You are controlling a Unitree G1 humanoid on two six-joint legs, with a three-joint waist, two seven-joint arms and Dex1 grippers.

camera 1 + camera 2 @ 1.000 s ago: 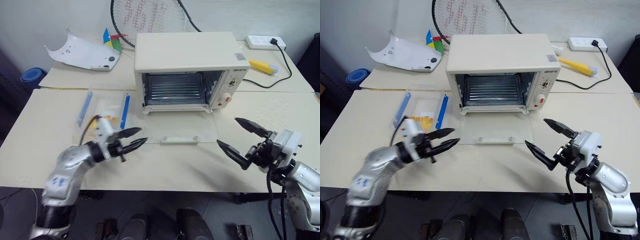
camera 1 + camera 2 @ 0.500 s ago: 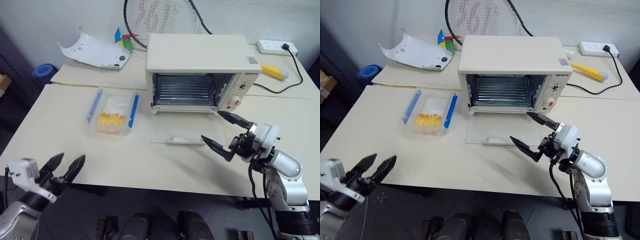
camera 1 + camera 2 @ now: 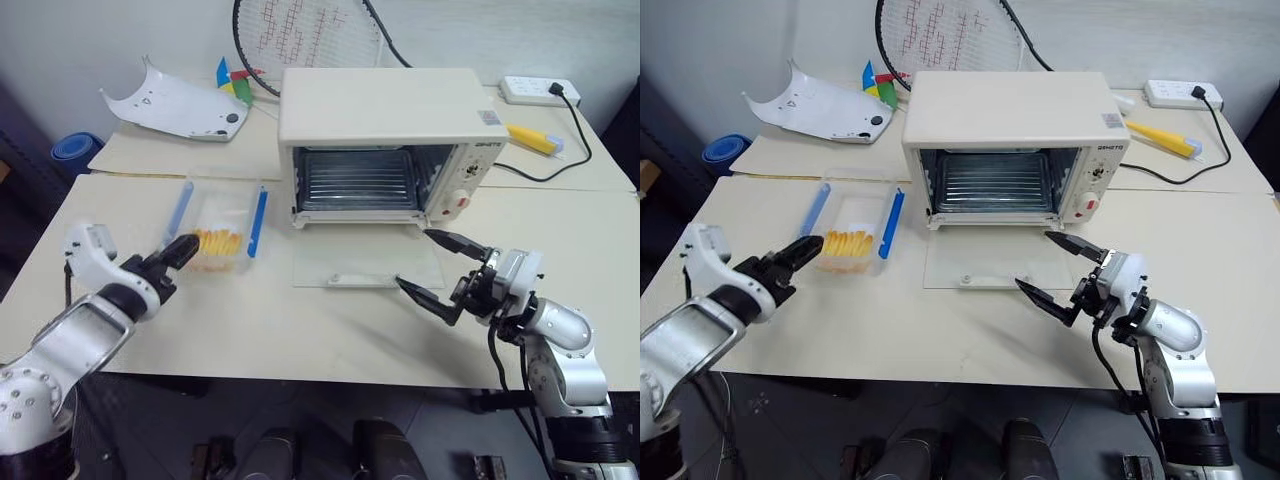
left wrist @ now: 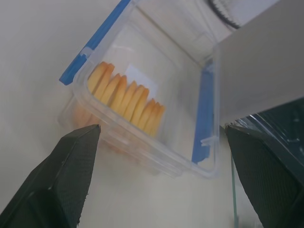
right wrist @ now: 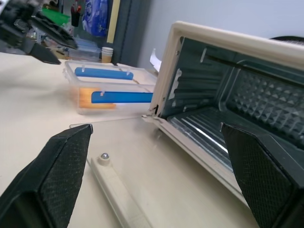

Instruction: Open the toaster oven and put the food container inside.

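Saw food container (image 3: pixel 221 222) on table (image 3: pixel 300 330) left of open toaster oven (image 3: pixel 385 140), with left gripper (image 3: pixel 176 255) spread just before it, right gripper (image 3: pixel 440 268) spread empty by door

Racket (image 3: pixel 300 40) head cut off by the top edge, blue object (image 3: pixel 72 150) half hidden behind the table (image 3: pixel 560 230), oven (image 3: pixel 385 140) knob markings too small to read

Open toaster oven (image 3: pixel 380 140) mouth, bare table (image 3: pixel 300 330) between it and food container (image 3: pixel 220 225)
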